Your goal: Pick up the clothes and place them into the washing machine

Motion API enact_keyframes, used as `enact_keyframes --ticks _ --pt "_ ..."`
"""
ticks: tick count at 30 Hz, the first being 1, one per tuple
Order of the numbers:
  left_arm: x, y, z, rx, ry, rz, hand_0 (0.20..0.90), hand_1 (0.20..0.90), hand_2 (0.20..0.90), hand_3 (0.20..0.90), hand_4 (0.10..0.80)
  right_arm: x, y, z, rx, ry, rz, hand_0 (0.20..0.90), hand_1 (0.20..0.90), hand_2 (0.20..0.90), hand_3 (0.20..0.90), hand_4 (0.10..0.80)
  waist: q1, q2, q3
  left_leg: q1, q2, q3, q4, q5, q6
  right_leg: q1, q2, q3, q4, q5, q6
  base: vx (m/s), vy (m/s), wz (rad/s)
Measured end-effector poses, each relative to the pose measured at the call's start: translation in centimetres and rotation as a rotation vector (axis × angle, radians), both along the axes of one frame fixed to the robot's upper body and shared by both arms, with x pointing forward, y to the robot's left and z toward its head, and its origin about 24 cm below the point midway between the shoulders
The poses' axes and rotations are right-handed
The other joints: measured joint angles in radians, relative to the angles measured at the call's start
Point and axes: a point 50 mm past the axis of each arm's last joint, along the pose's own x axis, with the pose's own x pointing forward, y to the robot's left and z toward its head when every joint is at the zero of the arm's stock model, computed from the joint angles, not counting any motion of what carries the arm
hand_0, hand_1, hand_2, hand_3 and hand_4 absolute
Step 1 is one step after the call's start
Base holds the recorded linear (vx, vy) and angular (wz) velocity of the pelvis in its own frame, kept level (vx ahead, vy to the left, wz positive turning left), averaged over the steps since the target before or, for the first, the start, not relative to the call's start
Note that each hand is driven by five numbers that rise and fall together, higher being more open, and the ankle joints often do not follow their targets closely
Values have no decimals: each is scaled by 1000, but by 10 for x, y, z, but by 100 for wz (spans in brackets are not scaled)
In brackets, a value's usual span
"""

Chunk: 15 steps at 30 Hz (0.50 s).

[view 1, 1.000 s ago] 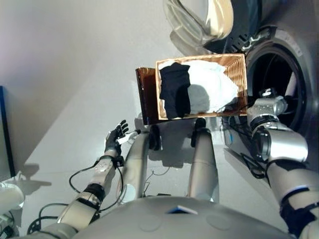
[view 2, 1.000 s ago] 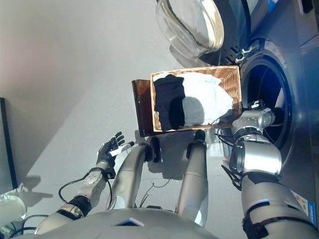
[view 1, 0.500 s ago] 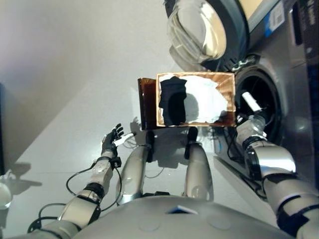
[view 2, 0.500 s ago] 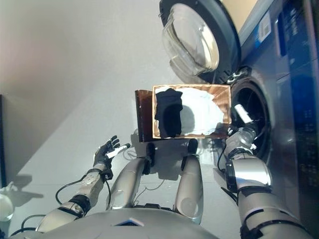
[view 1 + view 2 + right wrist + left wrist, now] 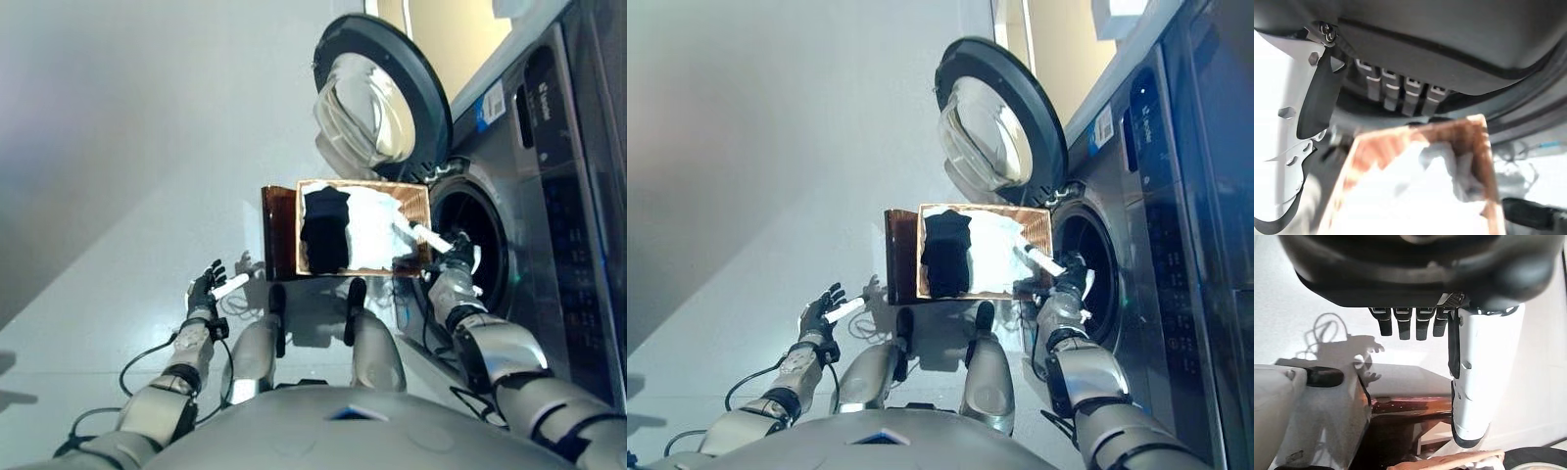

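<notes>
black garment point(image 5: 324, 231): draped over the white pile, basket's left part
white clothes point(image 5: 377, 230): heaped in basket point(image 5: 362, 185)
washing machine point(image 5: 529, 196): door point(image 5: 377, 93) open

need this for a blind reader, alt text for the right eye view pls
A wicker basket holding a black garment and white clothes sits on a brown stand beside a front-loading washing machine with its door open. The right hand is open at the basket's edge; the left hand is open, empty.

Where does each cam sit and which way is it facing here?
Left and right eye views: head, looking down at the basket, clothes and washing machine; both arms show.
Left wrist view: behind the open left hand, facing the floor and the basket's side.
Right wrist view: behind the open right hand, facing the basket.
All views share the basket.
</notes>
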Motion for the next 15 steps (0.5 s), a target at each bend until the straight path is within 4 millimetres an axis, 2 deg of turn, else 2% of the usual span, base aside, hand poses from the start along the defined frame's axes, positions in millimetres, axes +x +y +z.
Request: enact_keyframes --ticks 3,10,15 --pt "-3 1 -1 12 17 -16 900 900 900 900 800 5 24 -2 -87 29 208 900 900 900 900 800 4 -10 -13 5 -1 -6 1 1 0 9 -3 -11 0 -2 -3 23 5 8" --pt "-9 3 -4 39 46 -6 900 900 900 900 800 12 70 -4 -198 34 473 900 900 900 900 800 12 -8 -16 -21 -3 -34 15 2 -7 10 -10 -37 1 -8 0 -33 8 12" --pt "-6 2 -3 42 42 -2 900 900 900 900 800 9 74 -6 -252 71 531 900 900 900 900 800 53 -2 -15 -77 -5 -61 42 13 -5 -20 -13 -62 5 -2 -6 -30 -5 20"
